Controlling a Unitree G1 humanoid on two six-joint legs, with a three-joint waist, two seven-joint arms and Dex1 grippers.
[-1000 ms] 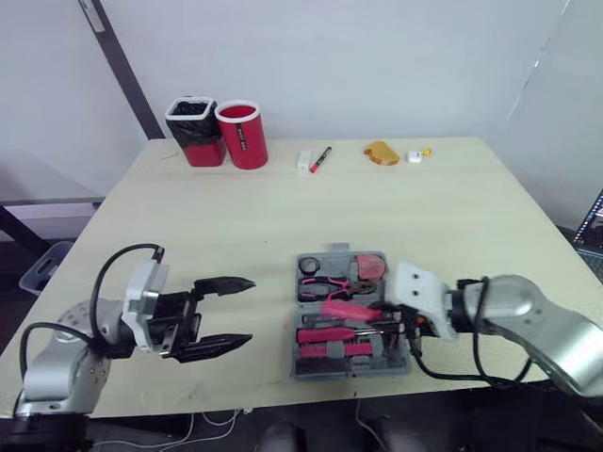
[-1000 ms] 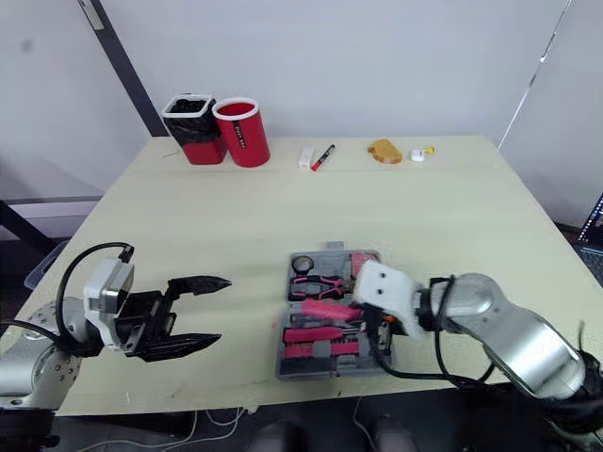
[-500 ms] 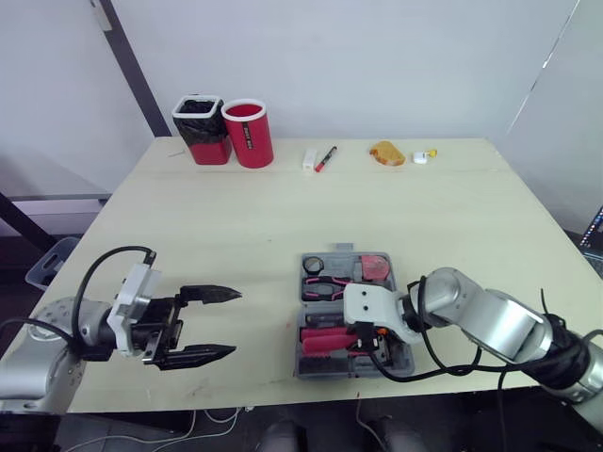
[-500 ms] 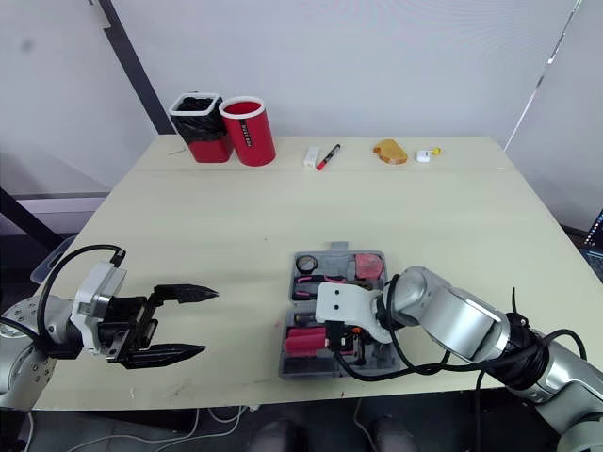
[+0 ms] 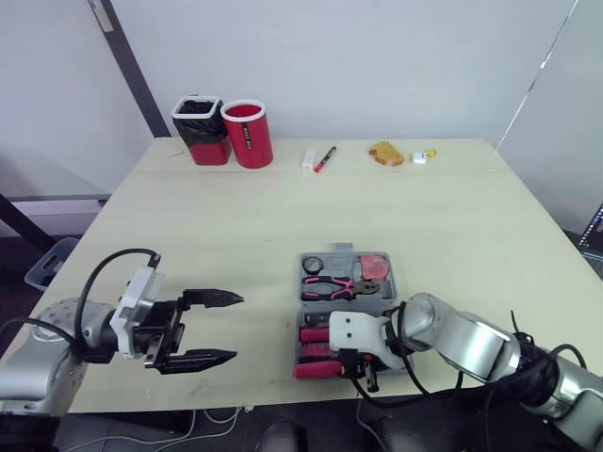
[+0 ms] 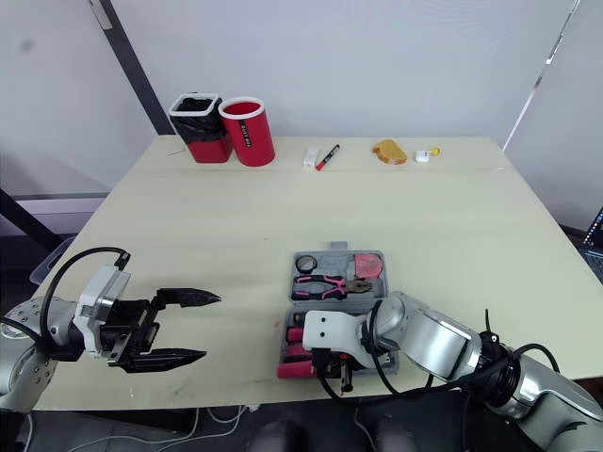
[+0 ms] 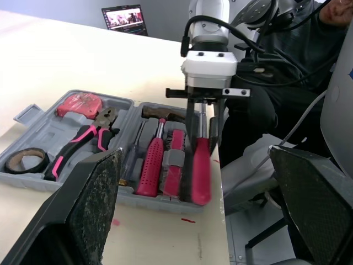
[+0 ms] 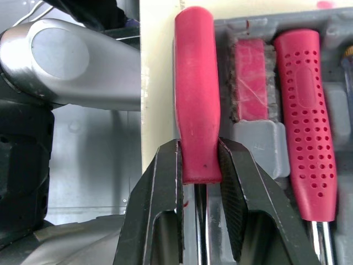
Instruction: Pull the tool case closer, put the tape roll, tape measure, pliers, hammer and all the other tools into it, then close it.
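The grey tool case lies open near the table's front edge. Inside it are a black tape roll, a pink tape measure, pink-handled pliers and a hammer with a pink dotted handle. My right gripper is at the case's front row, shut on a red-handled screwdriver. The screwdriver lies along the case's front edge, its handle pointing left. My left gripper hovers open over bare table to the left of the case, holding nothing.
At the table's back edge stand a red cup and a black-lined red bin. A red marker, a white stick, an orange object and a small white item lie there too.
My right gripper has swung from the case's right side round to its front left, carrying the red-handled screwdriver down to the front row. The left gripper stays open, roughly in place.
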